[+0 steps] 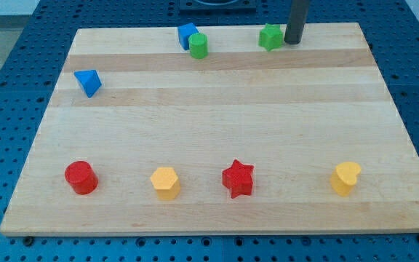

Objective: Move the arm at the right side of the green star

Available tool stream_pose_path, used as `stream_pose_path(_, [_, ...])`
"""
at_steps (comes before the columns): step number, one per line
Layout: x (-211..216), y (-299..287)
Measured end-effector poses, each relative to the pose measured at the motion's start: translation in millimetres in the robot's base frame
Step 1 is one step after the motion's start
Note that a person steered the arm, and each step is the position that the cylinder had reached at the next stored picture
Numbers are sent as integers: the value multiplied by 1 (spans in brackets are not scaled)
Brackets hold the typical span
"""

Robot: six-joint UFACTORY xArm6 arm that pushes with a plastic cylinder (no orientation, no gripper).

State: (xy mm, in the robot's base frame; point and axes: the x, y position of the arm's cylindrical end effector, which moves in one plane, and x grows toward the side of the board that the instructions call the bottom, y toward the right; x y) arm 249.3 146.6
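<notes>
The green star point(270, 37) sits near the view's top edge of the wooden board, right of centre. My tip point(292, 41) rests on the board just to the view's right of the green star, very close to it or touching it. The dark rod rises straight up out of the view's top.
A green cylinder point(198, 46) touches a blue cube point(187, 34) at the top centre. A blue triangle block point(88, 82) lies at the upper left. Along the bottom stand a red cylinder point(81, 177), a yellow hexagon point(165, 182), a red star point(238, 178) and a yellow heart point(345, 178).
</notes>
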Motion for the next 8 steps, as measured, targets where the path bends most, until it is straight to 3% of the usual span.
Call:
stream_pose_path(4, [122, -5])
stream_pose_path(5, [113, -7])
stream_pose_path(7, [41, -7])
stream_pose_path(8, [31, -1])
